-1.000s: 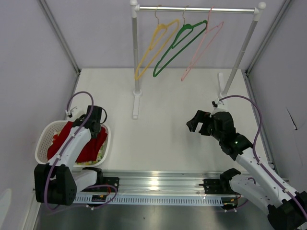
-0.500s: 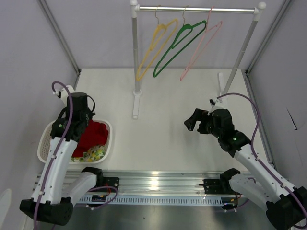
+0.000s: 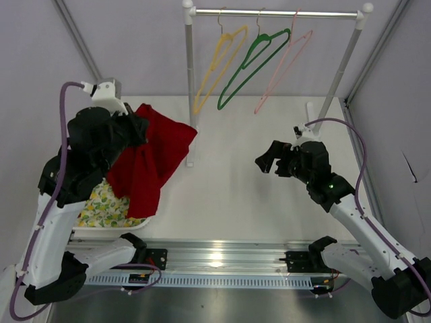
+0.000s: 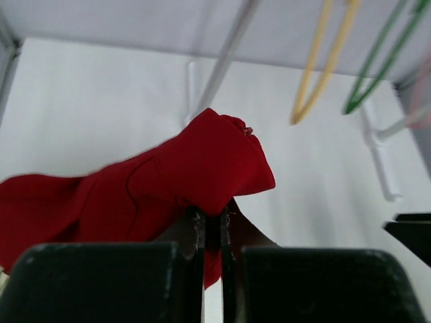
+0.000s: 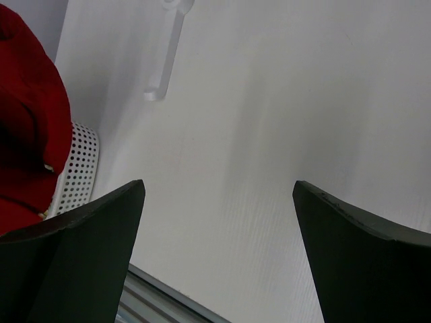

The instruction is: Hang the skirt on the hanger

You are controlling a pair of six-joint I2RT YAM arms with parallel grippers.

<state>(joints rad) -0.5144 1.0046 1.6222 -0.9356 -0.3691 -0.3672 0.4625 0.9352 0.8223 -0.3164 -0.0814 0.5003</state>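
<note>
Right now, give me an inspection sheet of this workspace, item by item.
Surface: white table, no marks seen.
Job's things: red skirt hangs from the left pincer above the basket; pink hanger hooked on the rail, rightmost.
Clutter: floral cloth in the basket; yellow hanger and green hanger on the rail.
Grippers: left pincer shut on the skirt; right pincer open, empty, over the table.
Cables: purple cables loop along both arms, no snag seen.
Surroundings: grey walls with metal edge strips, a dark slit in the right one; metal track along the table's front.
</note>
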